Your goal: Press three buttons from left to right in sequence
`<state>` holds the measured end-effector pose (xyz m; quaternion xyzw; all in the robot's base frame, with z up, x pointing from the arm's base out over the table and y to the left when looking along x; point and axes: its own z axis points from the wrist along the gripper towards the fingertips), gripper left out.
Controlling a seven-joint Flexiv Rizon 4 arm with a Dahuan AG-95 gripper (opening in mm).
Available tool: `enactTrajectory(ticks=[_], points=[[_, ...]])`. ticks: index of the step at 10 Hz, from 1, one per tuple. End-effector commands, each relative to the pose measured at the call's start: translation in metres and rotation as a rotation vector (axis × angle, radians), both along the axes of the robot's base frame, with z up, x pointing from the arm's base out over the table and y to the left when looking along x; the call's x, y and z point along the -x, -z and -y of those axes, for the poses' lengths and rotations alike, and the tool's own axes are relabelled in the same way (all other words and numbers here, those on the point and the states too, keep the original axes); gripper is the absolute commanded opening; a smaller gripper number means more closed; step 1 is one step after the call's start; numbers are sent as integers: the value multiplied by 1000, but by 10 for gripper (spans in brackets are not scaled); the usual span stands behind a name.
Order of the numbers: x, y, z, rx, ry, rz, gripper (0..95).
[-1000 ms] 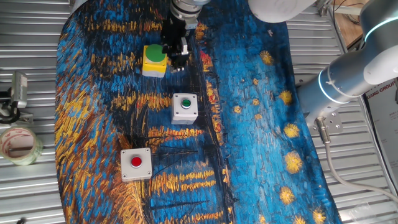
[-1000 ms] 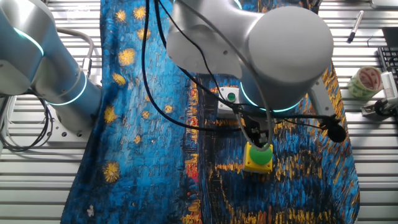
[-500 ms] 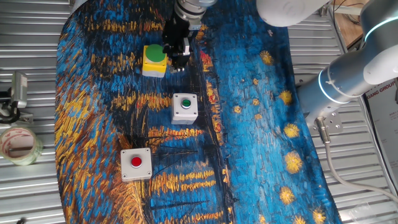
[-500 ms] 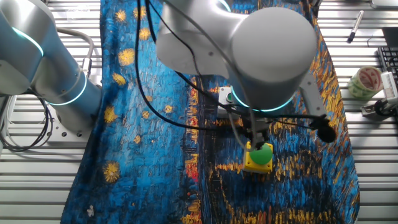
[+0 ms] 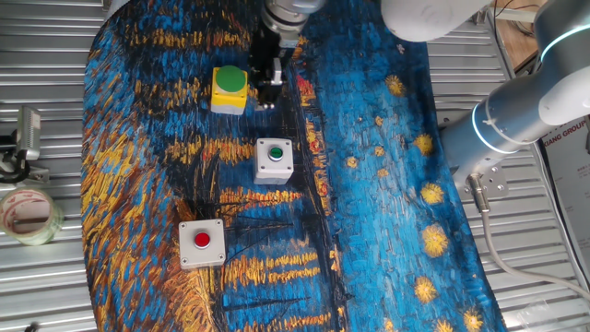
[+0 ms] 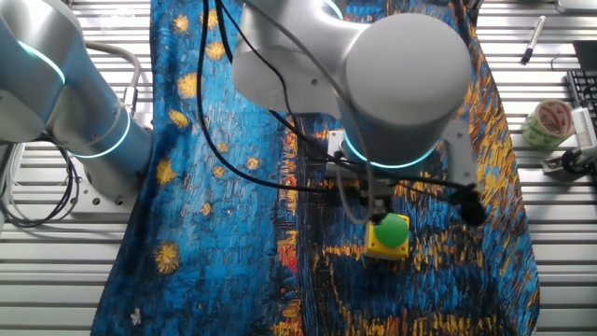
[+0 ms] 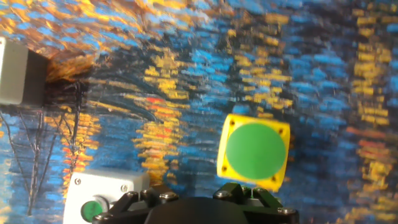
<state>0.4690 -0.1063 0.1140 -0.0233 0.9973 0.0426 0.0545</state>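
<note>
The yellow box with the big green dome (image 5: 229, 88) stands at the far end of the row on the blue painted cloth. It also shows in the other fixed view (image 6: 389, 233) and the hand view (image 7: 255, 149). The grey-white box with the small green button (image 5: 274, 159) is in the middle (image 7: 99, 199). The grey-white box with the red button (image 5: 202, 243) is nearest; the hand view shows only its side (image 7: 13, 78). My gripper (image 5: 269, 78) hangs just beside the yellow box, off the dome. Its fingertips do not show clearly.
A roll of tape (image 5: 28, 214) lies on the slatted metal table left of the cloth and shows in the other fixed view too (image 6: 546, 121). A grey clamp (image 5: 26, 138) sits beside it. The arm's base (image 5: 516, 111) stands at the right.
My gripper has shifted slightly sideways, away from the yellow box. The dome now shows whole in the other fixed view.
</note>
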Motion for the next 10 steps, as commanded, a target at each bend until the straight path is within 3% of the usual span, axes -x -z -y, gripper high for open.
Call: enactTrajectory(ticks=[1, 8, 10], points=[[6, 1, -3, 2, 7, -8, 570], [18, 12, -18, 10, 33, 10, 570], [18, 12, -24, 32, 47, 6, 570]])
